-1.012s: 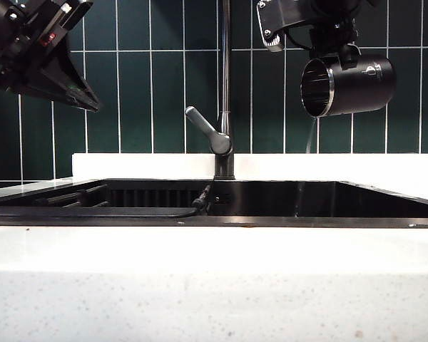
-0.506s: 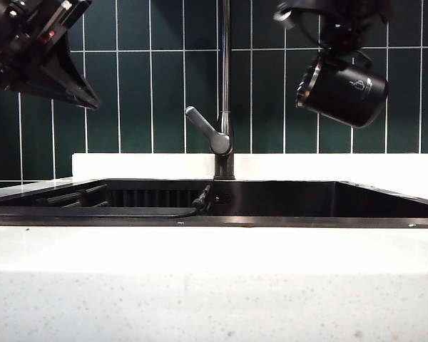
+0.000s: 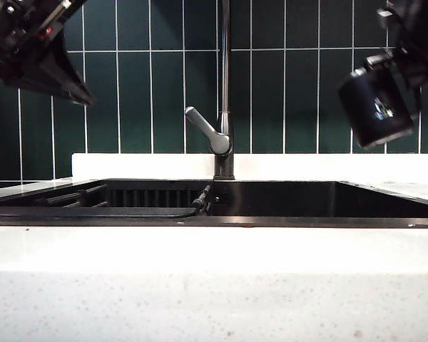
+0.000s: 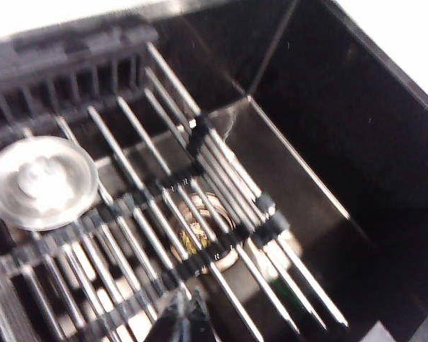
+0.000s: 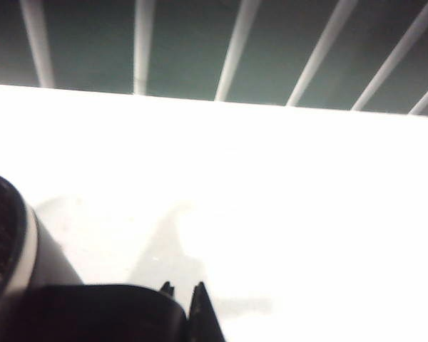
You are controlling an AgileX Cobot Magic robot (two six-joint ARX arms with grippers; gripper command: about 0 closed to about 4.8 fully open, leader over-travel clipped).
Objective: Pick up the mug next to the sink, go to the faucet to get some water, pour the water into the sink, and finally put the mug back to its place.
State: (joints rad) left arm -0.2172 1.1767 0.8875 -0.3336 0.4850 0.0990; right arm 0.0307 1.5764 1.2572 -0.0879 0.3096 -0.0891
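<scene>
Diff vs one second back: mug [image 3: 374,107] moved from upper centre-right to far right edge of exterior view, now over white countertop [image 3: 406,187] rather than over basin. Rolled from lying sideways with mouth facing left to tilted, mouth up-left, base down-right. Water stream below mug gone. Left arm barely changed, upper left corner of frame.

Right gripper [image 5: 184,292]: clamped on mug, at upper right of exterior view, mostly cut off by frame edge; tips close together in right wrist view, next to dark mug body and silver rim [image 5: 25,249]. Bright countertop and green tile wall [image 5: 185,43] behind.

Left gripper [image 4: 182,313]: clenched, nothing held, tips pressed together in left wrist view, hanging high over left end of sink [image 3: 307,221].

Containers:
- Mug: inside only partly visible, contents unknown.
- Sink: black basin, silver rack bars [image 4: 150,206] across it, clear round dish on top of bars, drain visible beneath bars. No standing water discernible.

Faucet [image 3: 225,85] upright at centre, grey lever [image 3: 207,130] angled up-left, no flow visible.
</scene>
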